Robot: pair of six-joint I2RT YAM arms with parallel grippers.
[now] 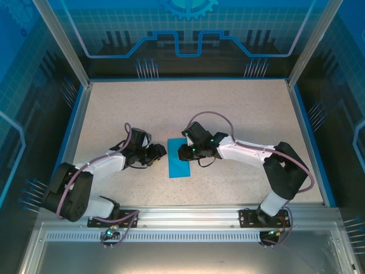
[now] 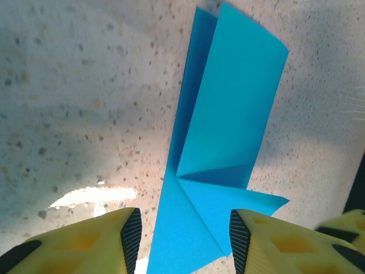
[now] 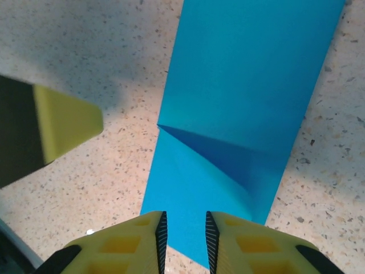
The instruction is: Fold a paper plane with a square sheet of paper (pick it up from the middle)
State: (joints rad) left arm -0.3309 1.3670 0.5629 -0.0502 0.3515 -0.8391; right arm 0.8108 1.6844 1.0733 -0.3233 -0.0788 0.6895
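top external: arms bent inward; left end effector (image 1: 159, 152), right end effector (image 1: 182, 152) parted, empty, at paper (image 1: 181, 167).

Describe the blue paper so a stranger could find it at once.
Start at the speckled beige table. Near its middle, between the left tool and the right tool, lies the paper. Unlike the yellow-fingered tools, it is a thin bright-blue strip with one folded corner.

You have the thin teal-blue folded paper sheet (image 1: 181, 166) lying flat on the speckled stone-look table top (image 1: 239, 114), between your two hands. Its folded-corner end sits between the tips of your left gripper (image 2: 185, 235), and the rest runs ahead. The right gripper (image 3: 186, 235) straddles that same end, with the left gripper's finger just to its left.
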